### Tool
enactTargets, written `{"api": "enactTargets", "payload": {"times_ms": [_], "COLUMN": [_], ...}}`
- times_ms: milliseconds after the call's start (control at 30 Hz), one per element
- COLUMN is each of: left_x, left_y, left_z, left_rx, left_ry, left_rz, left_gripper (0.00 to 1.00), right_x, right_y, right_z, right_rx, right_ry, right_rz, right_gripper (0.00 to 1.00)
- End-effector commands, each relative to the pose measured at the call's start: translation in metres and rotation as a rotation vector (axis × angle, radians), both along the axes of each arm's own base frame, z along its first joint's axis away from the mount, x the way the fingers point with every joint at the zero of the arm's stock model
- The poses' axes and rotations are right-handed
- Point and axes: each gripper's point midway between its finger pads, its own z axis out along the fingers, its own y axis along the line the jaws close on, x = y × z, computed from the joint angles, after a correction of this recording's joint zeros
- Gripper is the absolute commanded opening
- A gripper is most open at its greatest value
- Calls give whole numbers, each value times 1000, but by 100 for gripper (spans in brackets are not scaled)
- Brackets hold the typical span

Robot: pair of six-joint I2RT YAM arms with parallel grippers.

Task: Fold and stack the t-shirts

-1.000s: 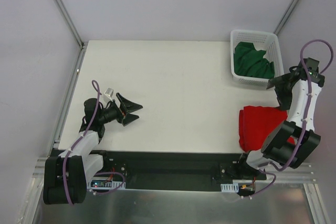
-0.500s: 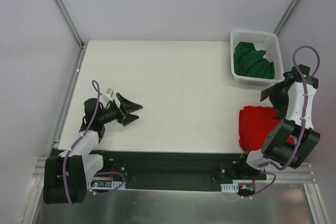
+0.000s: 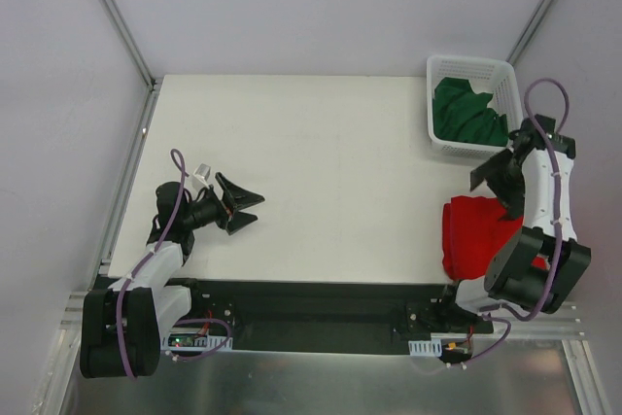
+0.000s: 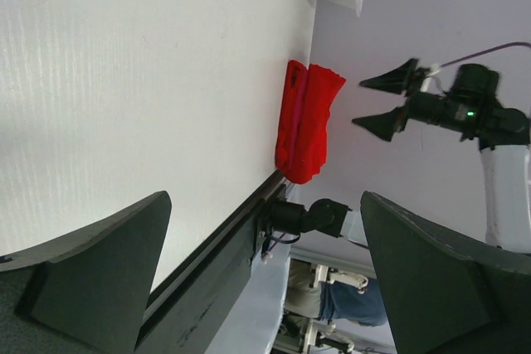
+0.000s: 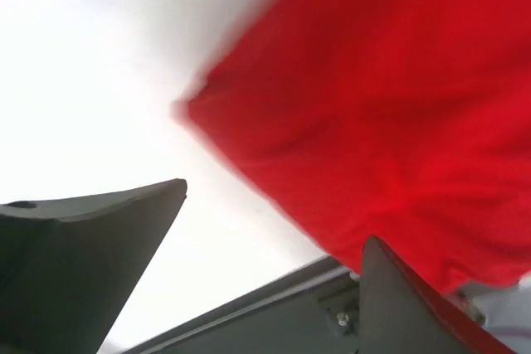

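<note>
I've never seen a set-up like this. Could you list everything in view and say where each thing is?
table: one, white, under everything.
basket: one, white plastic lattice, far right corner of the table.
green t-shirt: one, dark green, bunched up inside the basket.
red t-shirt: one, bright red, folded, at the near right edge of the table.
left arm: one, black and white with a purple cable, near left corner.
left pincer: one, black, open and empty, over bare table on the left.
right arm: one, white and black with a purple cable, near right, reaching over the red t-shirt.
right pincer: one, black, open and empty, above the red t-shirt.
</note>
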Motion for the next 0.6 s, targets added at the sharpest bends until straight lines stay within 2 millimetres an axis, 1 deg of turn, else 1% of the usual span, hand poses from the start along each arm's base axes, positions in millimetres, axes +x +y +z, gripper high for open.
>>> {"api": "enactTargets", "payload": {"times_ms": [0,33,67,100,133,167,200,233,267,300,333,367,400,467,500,533,567], "left_x": [8,10,16,18,23,30,46,44,48,55,55,55,54,49,44,40,36], "left_y": [1,3,7,11,16,20,26,28,30,32,32,31,31,30,29,28,28], "left_z": [12,9,6,17,11,19,43,42,50,62,67,69,67,64,58,60,59], "left_rx": [28,60,105,159,252,293,339,364,379,389,377,370,366,357,354,353,353], "left_ry": [-33,-22,-9,79,67,67,30,74,69,44,52,53,65,77,91,79,78], "left_rz": [-12,-14,-2,-12,-51,-62,-47,-54,-43,-28,-19,-18,-13,-13,-18,-17,-18], "left_gripper": [99,99,99,99,99,99,99,99,99,99,99,99,99,99,99,99,99], "right_x": [73,87,99,109,107,109,109,108,112,117,125,130,136,144,148,152,158], "right_y": [28,37,67,79,91,101,99,93,93,90,88,84,81,76,72,66,56], "right_z": [88,96,95,104,98,87,85,82,77,76,78,73,58,50,39,37,46], "right_rx": [-94,-86,20,42,81,59,3,-54,-105,-139,-158,-164,-150,-132,-140,-165,-220], "right_ry": [-314,-364,-399,-432,-394,-322,-275,-228,-197,-191,-197,-179,-128,-97,-59,-41,-32], "right_rz": [369,437,565,620,667,722,748,755,781,785,783,773,768,743,738,740,714], "right_gripper": [96,96,96,96,96,96,96,96,96,96,96,96,96,96,96,96,96]}}
